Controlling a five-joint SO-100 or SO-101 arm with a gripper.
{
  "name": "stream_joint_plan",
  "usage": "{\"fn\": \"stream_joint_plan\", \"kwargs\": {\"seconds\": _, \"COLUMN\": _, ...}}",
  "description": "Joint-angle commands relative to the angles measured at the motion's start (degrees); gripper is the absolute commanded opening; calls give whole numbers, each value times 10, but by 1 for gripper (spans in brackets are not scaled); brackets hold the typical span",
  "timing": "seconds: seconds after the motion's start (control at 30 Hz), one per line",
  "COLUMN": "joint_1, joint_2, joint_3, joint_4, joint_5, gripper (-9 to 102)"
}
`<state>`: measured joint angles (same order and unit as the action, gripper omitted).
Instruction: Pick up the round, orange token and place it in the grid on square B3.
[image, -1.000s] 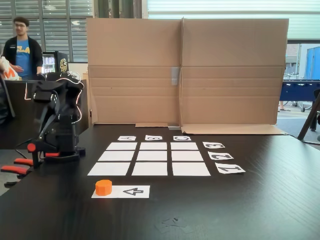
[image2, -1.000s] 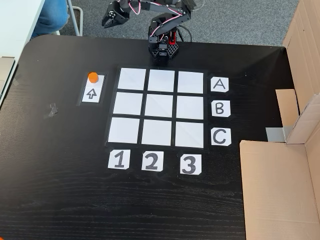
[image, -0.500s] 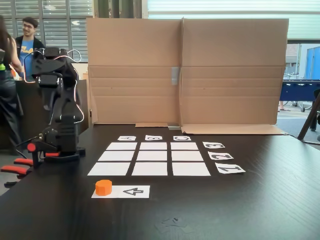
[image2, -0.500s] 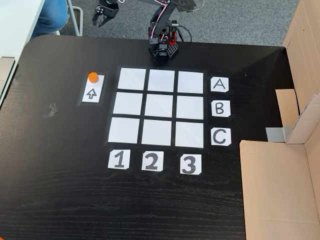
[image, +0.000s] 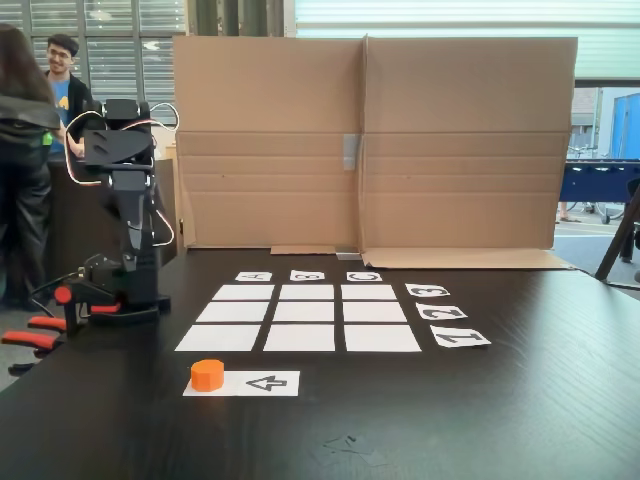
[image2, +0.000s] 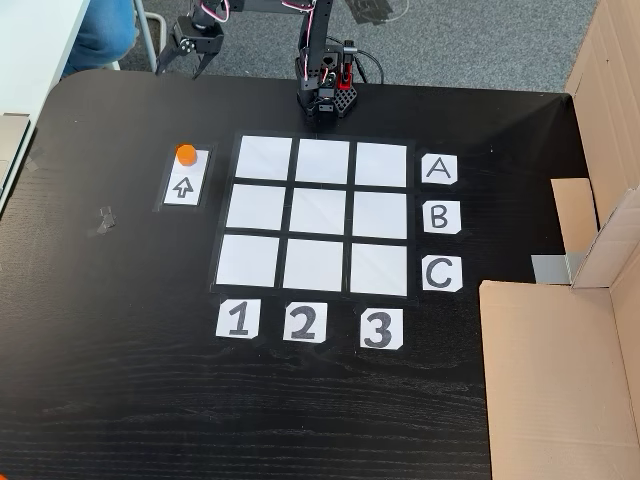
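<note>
Both fixed views bright, evenly daylit; low fixed view backlit by large slatted windows (image: 110, 50) behind, white band top right blown out; glossy black wooden worktop (image: 520, 400) carries pale sheen there, soft reflections near far edge; shadows faint, diffuse; steep fixed view sharp, white paper rectangles of grid (image2: 318, 215) near overexposed; background figures slightly soft; no edge distortion evident.
</note>
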<state>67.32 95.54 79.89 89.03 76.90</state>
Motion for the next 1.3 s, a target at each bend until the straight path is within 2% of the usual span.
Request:
{"fn": "stream_joint_plan", "kwargs": {"seconds": 0.0, "joint_1": -19, "joint_2": -16, "joint_3": -24, "joint_4": 4, "joint_5": -10, "gripper": 33}}
{"fn": "stream_joint_plan", "kwargs": {"seconds": 0.33, "joint_1": -63, "joint_2": -98, "joint_3": -66, "joint_4": 8, "joint_5": -15, "gripper": 34}}
{"fn": "stream_joint_plan", "kwargs": {"seconds": 0.47, "joint_1": -83, "joint_2": -128, "joint_3": -75, "joint_4": 8, "joint_5": -17, "gripper": 39}}
{"fn": "stream_joint_plan", "kwargs": {"seconds": 0.73, "joint_1": -104, "joint_2": -186, "joint_3": -99, "joint_4": 8, "joint_5": -14, "gripper": 52}}
{"fn": "stream_joint_plan", "kwargs": {"seconds": 0.9, "joint_1": -112, "joint_2": -235, "joint_3": -117, "joint_4": 8, "joint_5": -12, "gripper": 66}}
{"fn": "stream_joint_plan", "kwargs": {"seconds": 1.27, "joint_1": -134, "joint_2": -307, "joint_3": -172, "joint_4": 8, "joint_5": -10, "gripper": 66}}
